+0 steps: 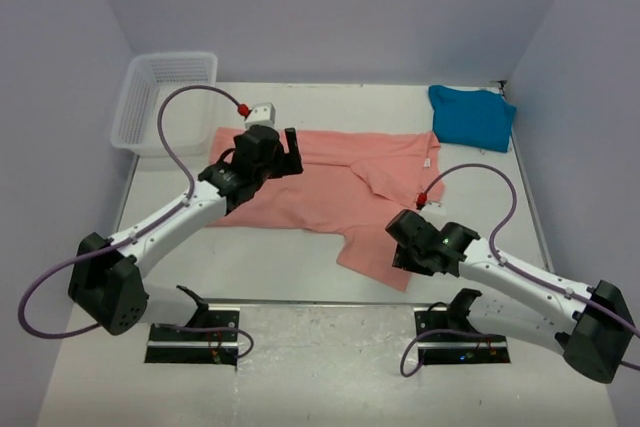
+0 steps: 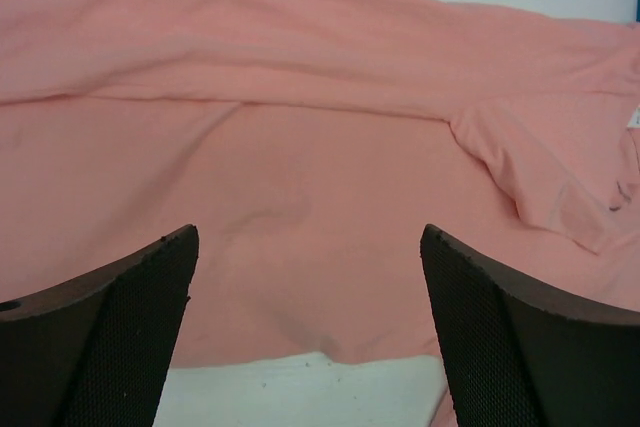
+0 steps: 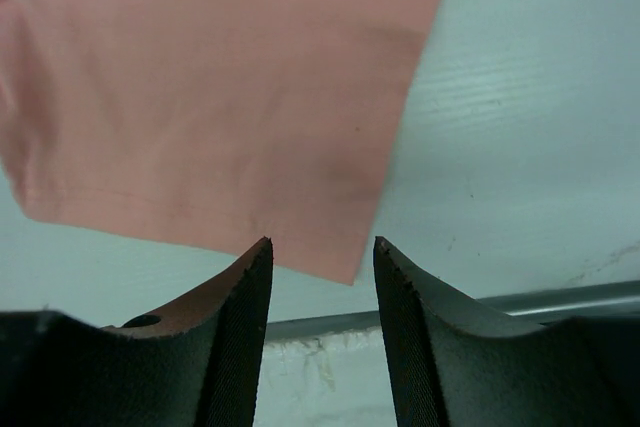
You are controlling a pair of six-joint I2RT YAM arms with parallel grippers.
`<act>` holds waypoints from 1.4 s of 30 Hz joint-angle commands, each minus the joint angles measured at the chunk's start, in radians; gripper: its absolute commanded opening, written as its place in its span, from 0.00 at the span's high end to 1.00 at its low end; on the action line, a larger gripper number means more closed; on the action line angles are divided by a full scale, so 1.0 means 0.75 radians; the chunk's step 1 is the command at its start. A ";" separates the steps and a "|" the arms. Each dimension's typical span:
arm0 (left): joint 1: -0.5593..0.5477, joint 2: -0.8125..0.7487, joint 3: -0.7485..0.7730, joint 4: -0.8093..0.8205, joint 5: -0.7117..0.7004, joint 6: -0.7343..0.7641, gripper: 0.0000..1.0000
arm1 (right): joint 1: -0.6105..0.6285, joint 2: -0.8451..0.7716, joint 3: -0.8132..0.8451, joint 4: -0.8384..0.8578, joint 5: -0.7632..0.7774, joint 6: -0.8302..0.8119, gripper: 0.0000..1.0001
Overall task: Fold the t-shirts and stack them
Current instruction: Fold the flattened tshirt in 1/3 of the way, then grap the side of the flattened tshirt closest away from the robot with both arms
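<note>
— So, how far along is it?
— Roughly halfway, I'd say. The teal shirt (image 1: 472, 115) lies in a compact shape at the far right corner of the table (image 1: 300, 277), and it looks folded. The pink shirt (image 1: 330, 182) is spread across the middle. Its far edge seems turned over, and one flap trails toward the near edge.
— Is either arm holding it?
— No. The left gripper (image 2: 308, 237) hangs over the shirt's left part with its jaws spread wide and only flat cloth below. The right gripper (image 3: 322, 244) is at the near corner of the trailing flap. Its jaws are partly apart with nothing between them, and the cloth corner lies just beyond the tips.
— So what's left?
— Finishing the pink folds, judging by how loosely it lies, and then stacking. The two shirts are well apart, neither on the other.
</note>
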 commanded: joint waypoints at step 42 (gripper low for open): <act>-0.131 -0.528 -0.372 0.019 0.130 -0.039 0.10 | 0.303 0.295 -0.173 0.101 -0.007 0.993 0.69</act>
